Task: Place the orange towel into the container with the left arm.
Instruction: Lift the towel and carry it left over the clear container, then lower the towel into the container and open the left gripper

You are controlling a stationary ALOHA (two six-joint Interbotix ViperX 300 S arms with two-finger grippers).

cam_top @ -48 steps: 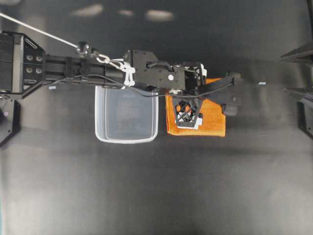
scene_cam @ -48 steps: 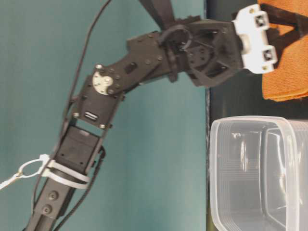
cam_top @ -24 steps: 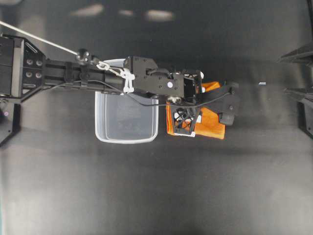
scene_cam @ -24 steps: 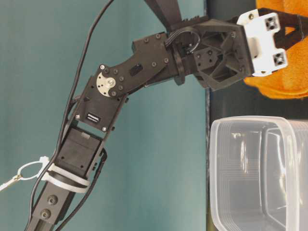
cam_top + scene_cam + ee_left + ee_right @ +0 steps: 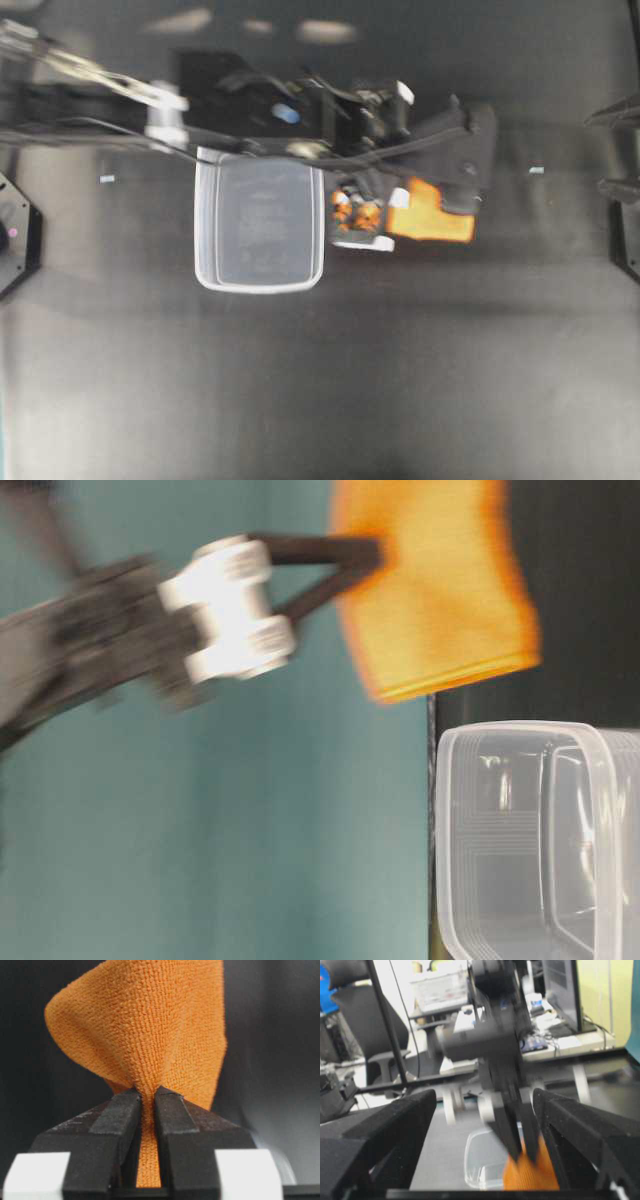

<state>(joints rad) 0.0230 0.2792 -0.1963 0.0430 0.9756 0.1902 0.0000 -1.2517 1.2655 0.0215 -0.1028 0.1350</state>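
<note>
My left gripper [image 5: 146, 1095] is shut on the orange towel [image 5: 150, 1025], pinching a fold between its black pads. In the table-level view the towel [image 5: 440, 590] hangs off the table from the blurred gripper [image 5: 372, 558], above and beyond the clear container [image 5: 540, 840]. From overhead the towel [image 5: 432, 212] is just right of the container [image 5: 260, 222], under the left gripper [image 5: 400, 212]. My right gripper [image 5: 482, 1115] is open and empty, facing the towel [image 5: 530, 1172] and container [image 5: 482, 1160].
The table is black. The right arm's black parts [image 5: 622, 200] sit at the table's right edge in the overhead view. A small light scrap [image 5: 536, 170] lies right of the towel and another [image 5: 106, 179] left of the container.
The left gripper has closed on the towel and lifted it off the table. The arm is rising and now shows motion blur. The container has not moved.
</note>
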